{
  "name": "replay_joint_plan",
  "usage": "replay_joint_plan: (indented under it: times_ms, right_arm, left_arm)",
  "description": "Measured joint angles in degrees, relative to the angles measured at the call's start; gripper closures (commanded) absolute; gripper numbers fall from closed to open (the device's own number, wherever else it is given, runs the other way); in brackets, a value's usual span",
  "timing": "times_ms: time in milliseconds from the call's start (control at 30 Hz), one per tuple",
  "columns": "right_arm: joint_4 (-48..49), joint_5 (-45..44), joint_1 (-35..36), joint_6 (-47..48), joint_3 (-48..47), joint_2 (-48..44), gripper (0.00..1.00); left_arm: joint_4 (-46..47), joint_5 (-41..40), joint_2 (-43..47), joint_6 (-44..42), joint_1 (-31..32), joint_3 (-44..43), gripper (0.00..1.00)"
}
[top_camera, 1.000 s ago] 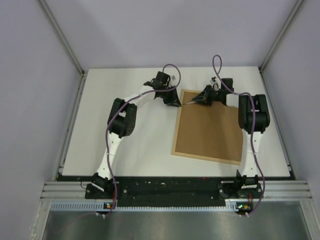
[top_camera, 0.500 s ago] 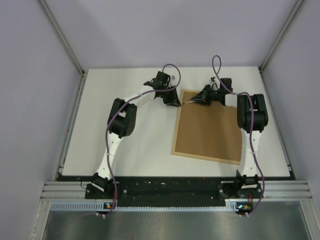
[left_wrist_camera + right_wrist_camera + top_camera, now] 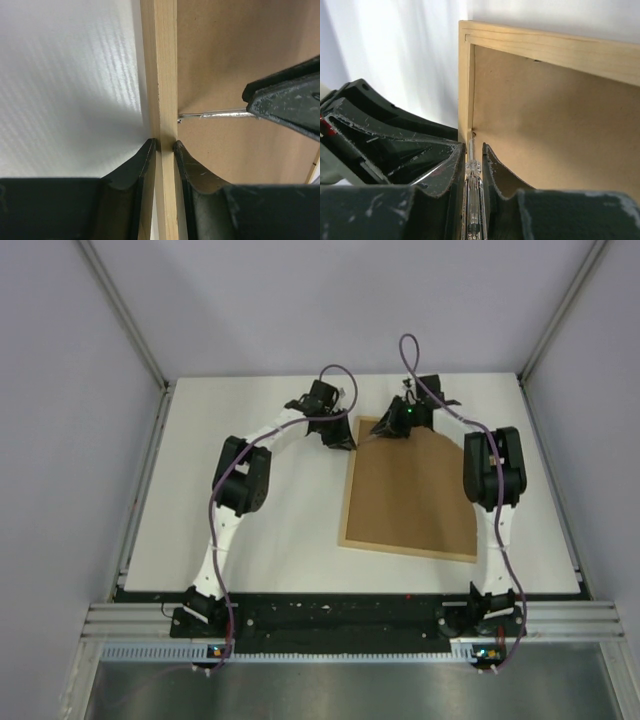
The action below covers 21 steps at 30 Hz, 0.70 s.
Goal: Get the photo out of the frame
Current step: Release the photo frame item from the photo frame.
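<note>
We are seeing bright, even overhead light on the white table (image 3: 290, 530), pale glare streaking it in the left wrist view, the frame (image 3: 160, 60) casting soft shadow, left gripper's fingers (image 3: 135, 175) blurring.

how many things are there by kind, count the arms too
wooden frame: 1
brown backing board: 1
thin metal-tipped tool: 1
left arm and right arm: 2
total: 5
</note>
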<state>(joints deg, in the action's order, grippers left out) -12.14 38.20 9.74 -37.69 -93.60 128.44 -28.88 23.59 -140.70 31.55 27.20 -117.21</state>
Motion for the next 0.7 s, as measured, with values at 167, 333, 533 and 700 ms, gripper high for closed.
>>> replay_joint_plan:
  times_ms: [167,333,533,700]
  right_arm:
    - [-12.0,-13.5,6.3,6.1,-8.2,-0.9,1.00]
    - [-18.4,-19.5,9.4,11.0,-11.2,-2.8,1.00]
    - [-24.1,-9.9,6.8,15.8,-11.4,-12.4,1.00]
    - [-25.5,-6.9,-0.1,23.8,-4.9,-22.7,1.00]
  left_arm:
    - [-2.1,-3.6,0.9,-0.3,-0.2,0.0,0.73]
    - [-3.1,-5.0,1.3,-0.9,0.0,0.0,0.68]
    - [-3.1,-5.6,1.5,-1.8,0.7,0.0,0.55]
    - [-3.4,-6.0,1.5,-2.6,1.1,-0.7,0.51]
